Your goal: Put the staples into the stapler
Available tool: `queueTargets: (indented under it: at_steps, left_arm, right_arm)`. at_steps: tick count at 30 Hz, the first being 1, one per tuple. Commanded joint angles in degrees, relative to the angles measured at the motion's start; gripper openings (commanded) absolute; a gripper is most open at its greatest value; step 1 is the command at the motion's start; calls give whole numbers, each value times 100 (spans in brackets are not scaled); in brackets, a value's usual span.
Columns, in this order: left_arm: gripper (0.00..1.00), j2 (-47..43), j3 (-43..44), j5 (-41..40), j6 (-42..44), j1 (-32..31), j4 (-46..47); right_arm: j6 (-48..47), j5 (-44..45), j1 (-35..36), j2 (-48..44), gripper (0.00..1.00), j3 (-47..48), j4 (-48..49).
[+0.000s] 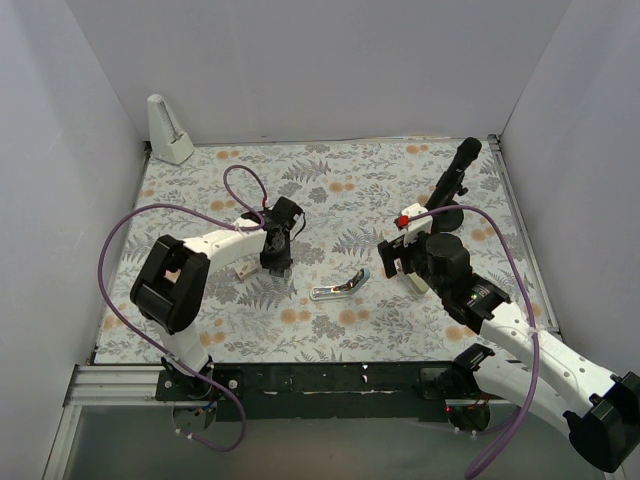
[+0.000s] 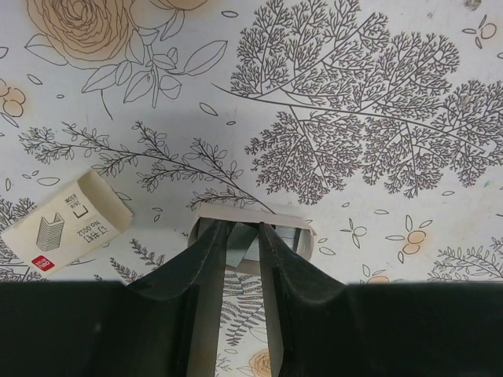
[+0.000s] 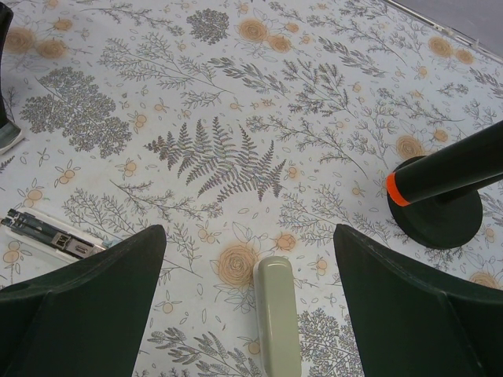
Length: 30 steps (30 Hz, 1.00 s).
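The stapler lies open in the middle of the floral mat, its silver rail facing up. The staples' printed box sleeve lies left of my left gripper. That gripper reaches into the beige inner tray, its narrow jaws still part open around the grey staple block. More grey staples show to the right of the fingers. My right gripper hovers wide open to the right of the stapler, holding nothing.
A pale olive bar lies on the mat below the right jaws. A black stand with an orange band rises at the right. A white wedge-shaped object stands at the back left. White walls enclose the mat.
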Motion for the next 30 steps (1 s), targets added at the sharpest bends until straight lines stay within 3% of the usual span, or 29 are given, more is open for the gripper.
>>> queueTargets:
  at_steps: [1, 25, 30]
  left_arm:
    - [22, 25, 180, 91, 66, -3, -98]
    - [24, 210, 338, -234, 48, -74, -423]
    - [20, 175, 347, -243, -13, -91, -449]
  right_arm:
    - [-39, -37, 9, -27, 96, 212, 163]
    - [-48, -46, 9, 0, 96, 212, 163]
    - [-48, -29, 9, -18, 96, 212, 163]
